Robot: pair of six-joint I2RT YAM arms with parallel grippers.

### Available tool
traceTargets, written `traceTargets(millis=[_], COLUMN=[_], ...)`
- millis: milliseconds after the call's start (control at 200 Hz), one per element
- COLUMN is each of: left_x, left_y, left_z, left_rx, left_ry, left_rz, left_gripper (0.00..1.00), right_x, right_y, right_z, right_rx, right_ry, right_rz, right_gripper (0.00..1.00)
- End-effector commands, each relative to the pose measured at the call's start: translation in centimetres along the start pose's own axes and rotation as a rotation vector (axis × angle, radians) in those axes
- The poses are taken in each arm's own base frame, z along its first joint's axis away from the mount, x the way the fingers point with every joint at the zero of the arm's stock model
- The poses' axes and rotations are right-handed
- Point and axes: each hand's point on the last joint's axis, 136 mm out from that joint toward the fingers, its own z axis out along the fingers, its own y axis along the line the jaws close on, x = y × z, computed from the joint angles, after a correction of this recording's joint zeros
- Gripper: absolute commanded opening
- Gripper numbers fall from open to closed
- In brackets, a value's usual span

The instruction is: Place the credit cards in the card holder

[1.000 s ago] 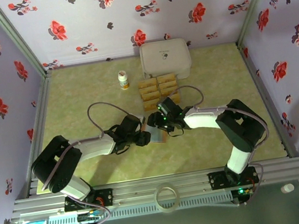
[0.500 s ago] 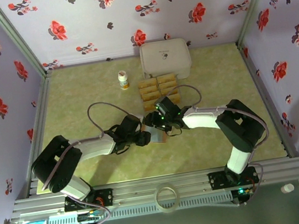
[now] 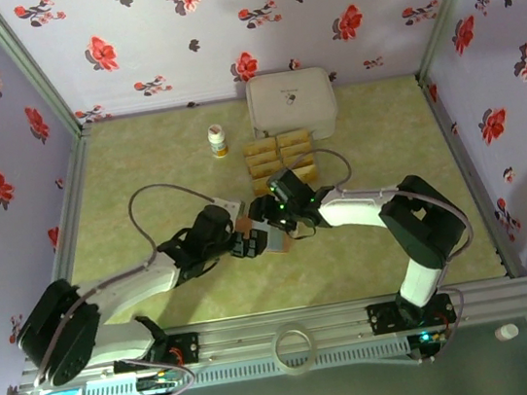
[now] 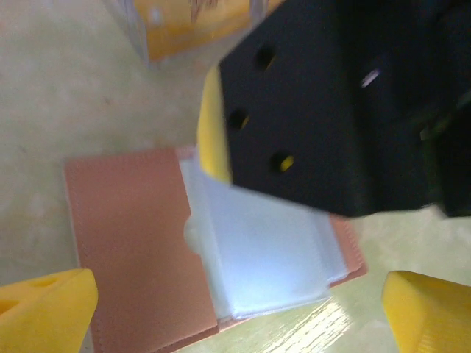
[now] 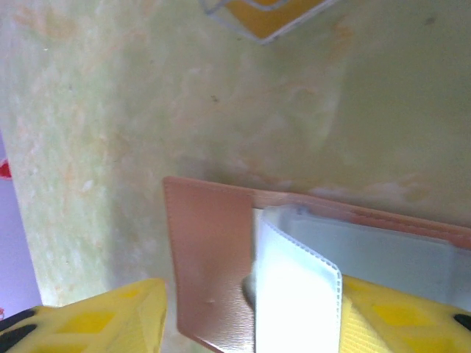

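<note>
The card holder (image 3: 279, 241) lies open on the green table, pinkish-tan (image 4: 132, 243) with clear greyish pockets (image 4: 265, 257). My left gripper (image 3: 248, 245) stands open at its left side, its yellow fingertips (image 4: 48, 309) wide apart at either end of the holder (image 5: 210, 250). My right gripper (image 3: 275, 220) hovers over the holder from the right, jaws apart, and one pocket sleeve (image 5: 294, 294) stands lifted against its right finger (image 5: 397, 316). The gold credit cards (image 3: 280, 161) lie in two rows behind the holder; one card (image 4: 199, 22) shows beyond it, and a card corner (image 5: 268, 15) shows too.
A large white rounded box (image 3: 291, 105) stands at the back, just behind the cards. A small white bottle (image 3: 217, 141) stands to the left of the cards. Flowered walls close in the table on three sides.
My left gripper has opened wide and risen. The right gripper has shifted slightly left over the holder.
</note>
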Motion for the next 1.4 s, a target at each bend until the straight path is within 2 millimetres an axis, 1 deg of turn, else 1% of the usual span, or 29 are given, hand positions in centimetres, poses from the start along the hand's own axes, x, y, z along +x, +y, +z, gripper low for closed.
traceTargets(millis=[0,110,255,335,415,520,625,675,750,830,865,930,1065,1160,1200,1280,1390], left_x=[-1.0,-2.4,-4.0,-4.4,-4.4,-4.4,-4.3,-4.2,-4.0,-3.6,-3.5,-3.2,-2.6,-2.2,-1.9,-1.7,-1.4], left_y=[1.4,2.0,2.8,3.4,4.1,4.8,5.1,5.4,5.8,6.1,6.2,6.5,6.7,6.8,7.0,7.0,7.2], left_z=[-1.4,-3.0,-4.8,-5.4,-5.7,-5.9,-6.1,-6.1,-6.1,-5.9,-5.8,-5.6,-4.6,-3.8,-3.4,-2.6,-1.7], left_rx=[-0.065,-0.095,-0.125,-0.146,-0.169,-0.187,-0.199,-0.205,-0.218,-0.23,-0.234,-0.246,-0.265,-0.274,-0.282,-0.29,-0.3], left_ry=[-0.07,-0.132,-0.198,-0.21,-0.214,-0.213,-0.209,-0.205,-0.195,-0.181,-0.176,-0.158,-0.099,-0.059,-0.04,-0.011,0.02], left_rz=[-0.027,-0.044,-0.078,-0.093,-0.114,-0.138,-0.149,-0.154,-0.163,-0.167,-0.168,-0.167,-0.162,-0.161,-0.16,-0.154,-0.147], left_gripper=[1.0,1.0,1.0,1.0,1.0,1.0,1.0,1.0,1.0,1.0,1.0,1.0,1.0,1.0,1.0,1.0,1.0], right_x=[0.1,0.4,0.8,0.9,1.0,1.0,0.7,0.4,0.0,-0.5,-0.7,-1.1,-1.4,-1.3,-1.3,-0.9,-0.2], right_y=[2.1,3.1,4.0,4.0,3.7,3.8,4.8,5.5,6.0,5.7,5.3,3.8,-0.1,-3.0,-3.9,-5.4,-6.6], right_z=[0.5,0.9,2.6,3.7,5.0,5.6,4.4,3.4,1.8,-0.2,-1.1,-2.6,-5.4,-7.1,-7.7,-8.2,-7.7], right_rx=[-0.044,-0.052,-0.049,-0.036,-0.023,-0.023,-0.04,-0.051,-0.049,-0.021,-0.001,0.058,0.2,0.314,0.35,0.393,0.4], right_ry=[0.006,0.01,0.027,0.033,0.043,0.054,0.047,0.036,0.013,-0.016,-0.031,-0.057,-0.091,-0.107,-0.111,-0.105,-0.084], right_rz=[0.009,0.005,0.0,-0.002,0.008,0.004,-0.03,-0.051,-0.083,-0.114,-0.126,-0.143,-0.172,-0.201,-0.212,-0.221,-0.216], right_gripper=[0.58,0.59,0.6,0.6,0.6,0.6,0.6,0.61,0.61,0.61,0.61,0.61,0.62,0.62,0.62,0.62,0.62])
